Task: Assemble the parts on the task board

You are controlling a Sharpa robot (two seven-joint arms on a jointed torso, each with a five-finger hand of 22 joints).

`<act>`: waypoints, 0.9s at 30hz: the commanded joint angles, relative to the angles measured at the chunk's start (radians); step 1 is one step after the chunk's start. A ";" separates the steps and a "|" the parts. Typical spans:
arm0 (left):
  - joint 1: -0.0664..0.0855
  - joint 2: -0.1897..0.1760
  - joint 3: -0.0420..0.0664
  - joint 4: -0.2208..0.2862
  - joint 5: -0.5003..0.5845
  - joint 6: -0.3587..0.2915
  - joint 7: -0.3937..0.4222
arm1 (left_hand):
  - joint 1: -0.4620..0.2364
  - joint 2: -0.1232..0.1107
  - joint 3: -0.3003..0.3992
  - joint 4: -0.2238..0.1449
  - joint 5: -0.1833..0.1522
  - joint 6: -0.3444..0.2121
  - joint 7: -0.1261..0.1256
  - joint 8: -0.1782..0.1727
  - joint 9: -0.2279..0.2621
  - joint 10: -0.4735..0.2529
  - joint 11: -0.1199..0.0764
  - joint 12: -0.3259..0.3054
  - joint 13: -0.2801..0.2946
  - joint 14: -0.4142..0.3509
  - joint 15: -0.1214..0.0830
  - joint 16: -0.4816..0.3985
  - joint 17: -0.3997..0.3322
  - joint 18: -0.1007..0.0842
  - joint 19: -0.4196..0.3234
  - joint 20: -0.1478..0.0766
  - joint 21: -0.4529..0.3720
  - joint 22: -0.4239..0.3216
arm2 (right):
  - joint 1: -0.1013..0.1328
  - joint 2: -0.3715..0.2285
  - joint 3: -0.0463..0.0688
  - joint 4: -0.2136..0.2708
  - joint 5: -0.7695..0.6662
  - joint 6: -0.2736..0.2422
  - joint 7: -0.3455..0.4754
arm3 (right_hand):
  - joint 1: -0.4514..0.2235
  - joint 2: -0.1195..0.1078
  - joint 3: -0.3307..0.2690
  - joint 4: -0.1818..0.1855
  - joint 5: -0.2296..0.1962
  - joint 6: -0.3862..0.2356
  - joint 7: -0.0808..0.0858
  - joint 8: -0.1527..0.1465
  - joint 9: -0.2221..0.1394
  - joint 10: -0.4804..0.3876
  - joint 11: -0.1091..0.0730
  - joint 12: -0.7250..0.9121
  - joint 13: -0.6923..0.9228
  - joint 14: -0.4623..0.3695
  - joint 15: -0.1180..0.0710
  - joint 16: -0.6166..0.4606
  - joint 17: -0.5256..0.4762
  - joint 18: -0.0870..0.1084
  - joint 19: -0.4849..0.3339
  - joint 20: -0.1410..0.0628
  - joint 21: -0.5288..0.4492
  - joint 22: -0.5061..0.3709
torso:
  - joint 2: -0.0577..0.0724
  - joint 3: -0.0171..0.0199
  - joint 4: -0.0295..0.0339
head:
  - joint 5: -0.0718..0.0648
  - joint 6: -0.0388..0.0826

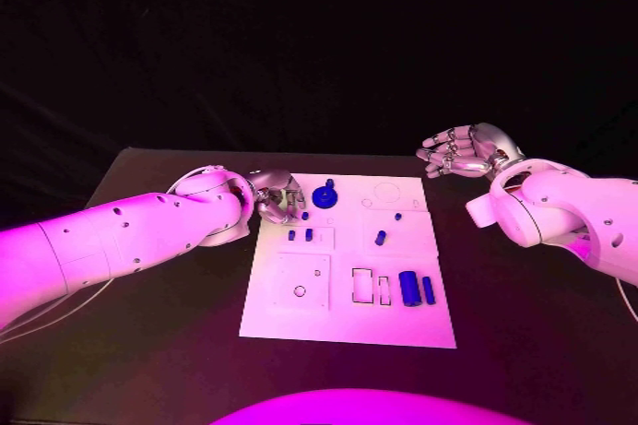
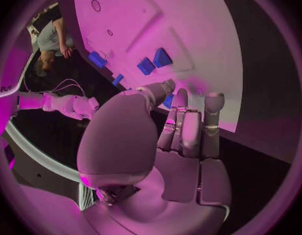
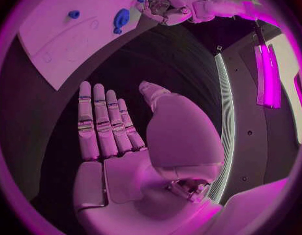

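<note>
The white task board (image 1: 348,314) lies in the middle of the black table. Several small blue parts rest on it: a round part (image 1: 325,199) near its far left corner, short pegs (image 1: 381,238) in the middle and two thicker cylinders (image 1: 409,288) toward the near right. My left hand (image 1: 276,196) hovers at the board's far left corner, just beside the round part. In the left wrist view its fingers (image 2: 190,125) are partly curled with nothing in the palm, and a sliver of blue (image 2: 168,101) shows behind the thumb tip. My right hand (image 1: 463,151) hangs off the board's far right corner, its palm (image 3: 124,167) bare.
Rectangular recesses (image 1: 361,285) and round holes (image 1: 300,290) mark the board's near half. Black table (image 1: 532,333) surrounds the board on every side. My left forearm (image 1: 120,241) lies across the table's left part.
</note>
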 commanded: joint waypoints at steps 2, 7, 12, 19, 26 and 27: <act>0.000 -0.023 0.016 0.009 0.014 0.012 0.005 | 0.002 0.006 0.008 -0.010 0.000 0.010 -0.001 -0.001 -0.001 -0.027 0.004 0.014 0.005 -0.006 0.001 0.002 -0.015 -0.011 -0.010 -0.001 -0.007 -0.016 | -0.001 -0.001 0.000 -0.006 -0.012 0.017 0.004 | 0.000 0.001 0.006 -0.012 0.006 -0.004 0.060 -0.004 -0.002 -0.002 0.005 -0.004 -0.002 0.000 0.004 -0.010 -0.004 0.006 -0.005 0.000 -0.002 -0.006 | -0.001 0.0008 -0.0012 | -0.002 0.003; 0.004 -0.066 0.042 0.014 0.084 0.039 -0.001 | 0.026 0.018 0.034 -0.029 0.000 0.028 0.009 0.004 0.000 -0.052 0.012 0.010 -0.001 -0.038 0.006 -0.010 -0.063 -0.003 -0.044 0.001 -0.026 -0.048 | -0.001 -0.003 0.000 -0.008 -0.080 0.069 -0.014 | 0.093 -0.001 0.069 -0.087 0.008 0.054 0.030 0.015 0.000 0.000 -0.013 -0.016 -0.004 0.021 -0.008 -0.018 -0.016 0.008 0.011 -0.010 0.005 -0.029 | -0.002 0.0037 -0.0015 | -0.002 0.007; 0.017 -0.109 0.071 0.020 0.224 0.045 0.011 | 0.053 0.025 0.071 -0.069 0.000 0.045 0.031 0.006 0.001 -0.051 0.026 -0.016 -0.029 -0.086 0.014 -0.039 -0.135 0.008 -0.090 0.003 -0.032 -0.073 | -0.001 -0.007 0.000 -0.004 -0.253 0.157 -0.042 | 0.122 -0.015 0.130 -0.139 -0.013 0.114 0.003 0.006 -0.010 0.056 -0.039 -0.025 -0.004 0.145 -0.052 0.033 0.005 0.005 0.128 -0.061 0.068 -0.015 | -0.001 0.0027 -0.0005 | -0.014 0.013; 0.027 -0.156 0.086 0.051 0.527 0.019 0.110 | -0.039 0.019 0.035 -0.029 -0.002 -0.009 0.066 -0.036 -0.014 -0.092 0.064 -0.115 -0.116 -0.299 0.049 -0.221 -0.497 0.023 -0.185 0.032 -0.148 -0.182 | -0.008 -0.010 0.000 0.007 -0.614 0.262 -0.095 | 0.113 -0.021 0.128 -0.184 -0.043 0.191 -0.028 -0.033 -0.033 0.173 -0.086 -0.086 -0.004 0.365 -0.126 0.231 0.146 -0.003 0.302 -0.149 0.270 0.108 | 0.000 0.0011 -0.0041 | -0.048 0.024; 0.028 -0.188 0.088 0.113 0.796 -0.051 0.187 | -0.028 0.035 0.003 -0.012 0.000 -0.010 0.077 -0.036 -0.012 -0.113 0.080 -0.154 -0.157 -0.357 0.061 -0.307 -0.576 0.024 -0.189 0.044 -0.227 -0.238 | -0.030 -0.003 -0.001 0.021 -0.895 0.275 -0.163 | 0.070 -0.046 0.186 -0.182 -0.055 0.231 -0.034 -0.085 -0.044 0.229 -0.094 -0.187 0.000 0.371 -0.133 0.486 0.337 -0.007 0.292 -0.157 0.444 0.251 | 0.001 0.0006 -0.0001 | -0.069 0.032; 0.027 -0.192 0.088 0.121 0.828 -0.059 0.194 | -0.027 0.035 0.002 -0.013 0.000 -0.010 0.077 -0.036 -0.012 -0.113 0.080 -0.154 -0.158 -0.358 0.061 -0.308 -0.576 0.024 -0.188 0.044 -0.227 -0.238 | -0.035 -0.002 -0.001 0.025 -0.924 0.274 -0.174 | 0.066 -0.047 0.186 -0.180 -0.056 0.235 -0.034 -0.084 -0.043 0.234 -0.093 -0.188 0.000 0.375 -0.133 0.499 0.345 -0.007 0.295 -0.157 0.457 0.263 | 0.001 0.0005 0.0008 | -0.072 0.033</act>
